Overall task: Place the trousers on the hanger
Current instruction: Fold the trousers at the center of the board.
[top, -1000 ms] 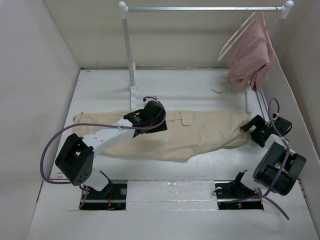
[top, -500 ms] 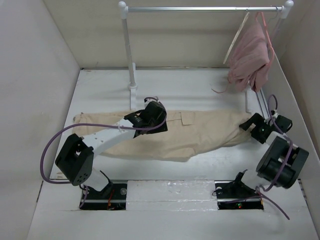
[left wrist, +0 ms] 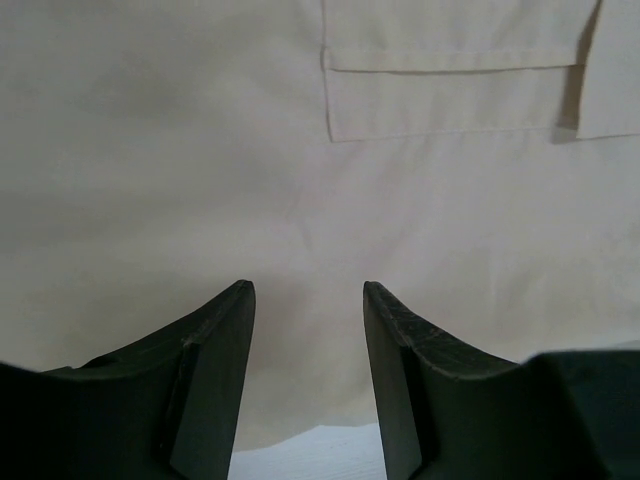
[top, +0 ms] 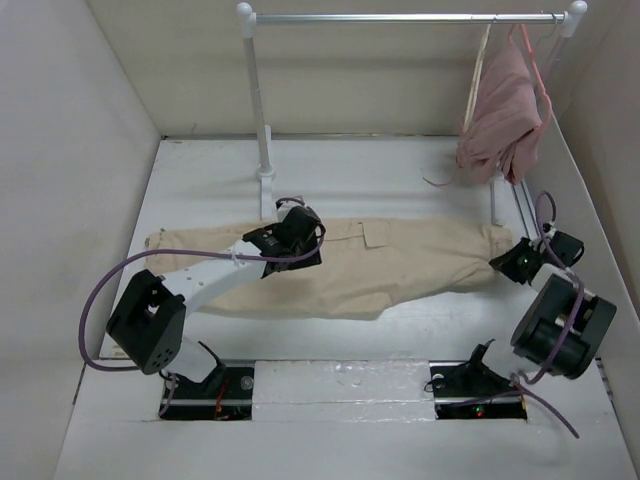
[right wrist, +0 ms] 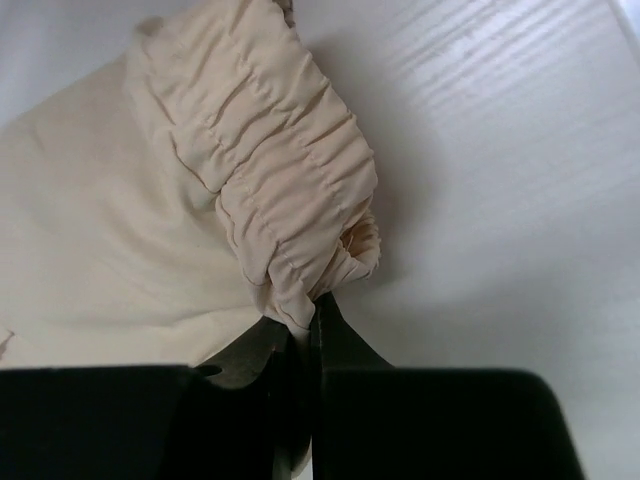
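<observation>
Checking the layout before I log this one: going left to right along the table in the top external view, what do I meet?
Trousers' leg ends → left claw → cargo pocket → right claw, pinching the waistband.

Trousers (top: pixel 400 262): one beige pair.
Pocket flaps (left wrist: pixel 450 95): one, partly in view at the right edge of the left wrist view.
Hangers: two, one cream hanger (top: pixel 478 80) and one thin pink hanger (top: pixel 541 75).
Pink garment (top: pixel 500 110): one.
Clothes rail (top: pixel 400 17): one bar, two white uprights.
Arms: two, the left arm (top: pixel 205 280) and the right arm (top: pixel 560 325).
Hands: two, the left hand (left wrist: pixel 308 290) and the right hand (right wrist: pixel 305 315), two fingers each.
Purple cables: two, one by the left arm (top: pixel 88 320), one by the right (top: pixel 545 215).
Tabletop (top: pixel 380 170): one.
</observation>
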Robot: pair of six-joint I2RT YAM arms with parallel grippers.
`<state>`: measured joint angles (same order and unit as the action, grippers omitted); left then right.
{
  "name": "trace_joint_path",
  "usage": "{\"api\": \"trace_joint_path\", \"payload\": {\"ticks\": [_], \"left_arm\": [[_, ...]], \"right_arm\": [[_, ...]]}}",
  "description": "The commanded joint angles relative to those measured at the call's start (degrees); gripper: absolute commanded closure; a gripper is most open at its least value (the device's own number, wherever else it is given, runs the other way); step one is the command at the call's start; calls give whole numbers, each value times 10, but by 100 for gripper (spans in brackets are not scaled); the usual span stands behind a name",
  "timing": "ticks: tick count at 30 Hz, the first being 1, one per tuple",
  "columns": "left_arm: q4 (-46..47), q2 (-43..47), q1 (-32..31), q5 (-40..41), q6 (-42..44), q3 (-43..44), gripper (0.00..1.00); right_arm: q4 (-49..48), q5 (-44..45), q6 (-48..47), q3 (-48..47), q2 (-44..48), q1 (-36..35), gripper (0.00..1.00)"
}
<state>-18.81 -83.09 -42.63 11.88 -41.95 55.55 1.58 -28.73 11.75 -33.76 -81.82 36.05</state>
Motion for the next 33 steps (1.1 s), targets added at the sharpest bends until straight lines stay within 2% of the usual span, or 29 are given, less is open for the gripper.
{"api": "trace_joint_path", "payload": {"ticks": [1,3,8,10,13,15,16,17,20,22,23,24,25,26,27,28,29,30,32,33], "left_arm": [[-8,23,4,14,13,-13,57],[-4,12,-7,3,11,-24,58],[8,-27,-57,-22,7,-23,60],[25,-44,-86,-36,5,-19,60],[36,-95,-137,-63,6,20,60],[18,-152,-169,-64,15,85,60],[-9,-184,-195,-38,14,133,60],[-10,-196,-204,-38,14,154,61],[-46,-204,-204,-12,6,202,61],[-60,-175,-185,-2,-2,208,61],[-59,-126,-174,5,-1,202,61],[-71,-69,-123,25,9,199,61],[-71,-68,-122,25,9,199,61],[-81,-12,-100,32,14,199,60],[-97,18,-48,38,21,199,60],[-105,46,-18,44,35,199,60],[-112,94,14,40,43,200,60],[-119,120,84,32,53,199,59],[-133,172,150,14,82,206,59],[-139,186,179,7,93,211,59]], "right_arm": [[111,64,-34,-40,125,8,100],[189,103,-52,-93,191,8,100],[259,83,-78,-175,238,-17,100],[309,90,-99,-257,234,-35,100],[364,100,-141,-355,232,-70,100],[389,101,-155,-385,235,-104,100],[395,103,-163,-395,243,-139,100],[395,100,-165,-396,249,-139,100],[392,69,-147,-380,280,-212,100],[377,68,-128,-378,293,-280,100],[371,92,-99,-379,298,-311,100],[350,130,-69,-391,299,-424,100],[350,130,-69,-391,299,-425,100],[332,170,-40,-398,294,-466,100],[321,190,-26,-409,277,-507,100],[308,210,-14,-416,265,-587,100],[284,252,5,-423,251,-627,100],[274,275,12,-443,214,-666,100],[241,321,22,-470,170,-755,100],[231,325,26,-488,147,-776,100]]}}
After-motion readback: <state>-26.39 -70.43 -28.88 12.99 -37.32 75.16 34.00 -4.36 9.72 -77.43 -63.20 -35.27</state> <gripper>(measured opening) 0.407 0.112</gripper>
